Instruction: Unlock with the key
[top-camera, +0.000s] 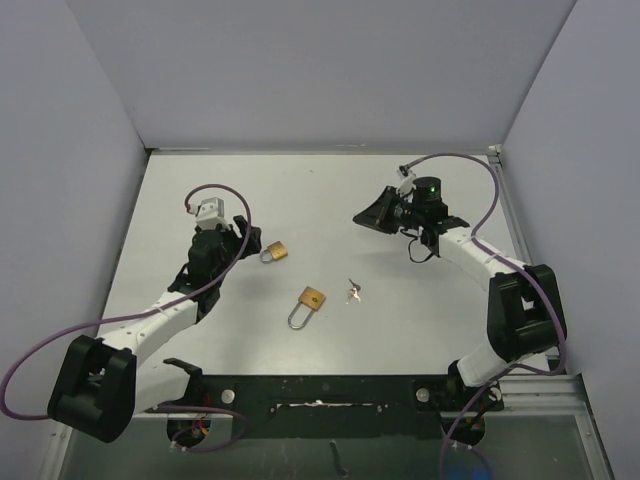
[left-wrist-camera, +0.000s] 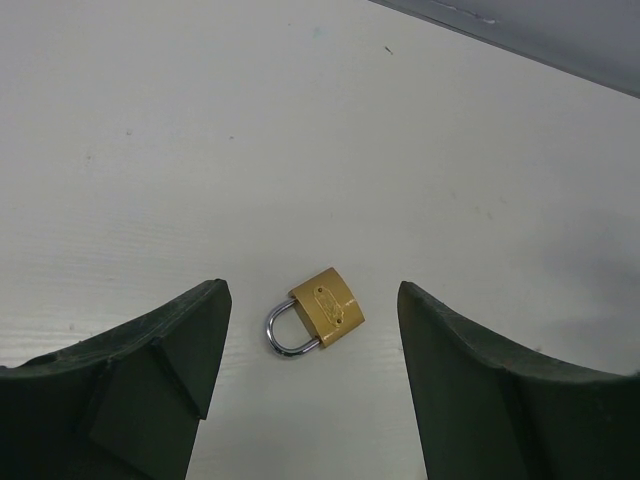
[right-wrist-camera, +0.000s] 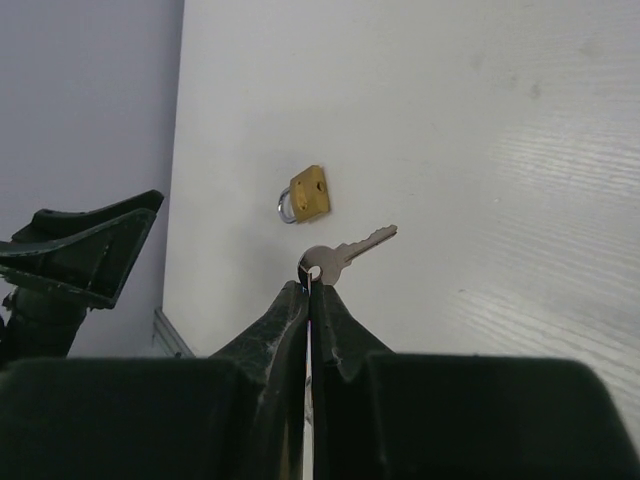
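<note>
**While the right pinches a key, the left gapes at a padlock**

Where the right gripper's (right-wrist-camera: 309, 285) fingers (right-wrist-camera: 345, 330) meet, they are pressed flat together. They pinch the round bow of a silver key (right-wrist-camera: 350, 250), and its blade sticks out toward 2 o'clock in the wrist view. The key looks raised off the table (top-camera: 330, 190).

The left gripper (left-wrist-camera: 311, 288) is spread wide and holds nothing. Its dark fingers (left-wrist-camera: 190, 340) flank the far padlock (left-wrist-camera: 315, 312) without touching it. That lock lies flat, with a brass body and a shut steel shackle at 8 o'clock of the body. There is an embossed mark on the brass, too small to read.

In the top view the far padlock sits at 3 o'clock of the left gripper, just beside it. The near padlock (top-camera: 311, 302), also brass with its shackle shut, lies at 5 o'clock of the far one, around mid-table. Its shackle points to 7 o'clock. The loose keys (top-camera: 353, 291), a small metal bunch, lie at 3 o'clock of the near padlock, close but apart. The right gripper is at 1 o'clock of the loose keys, well apart from both locks.

A green light (top-camera: 431, 186) glows on the right wrist. Purple cables (top-camera: 215, 190) loop off both arms.
</note>
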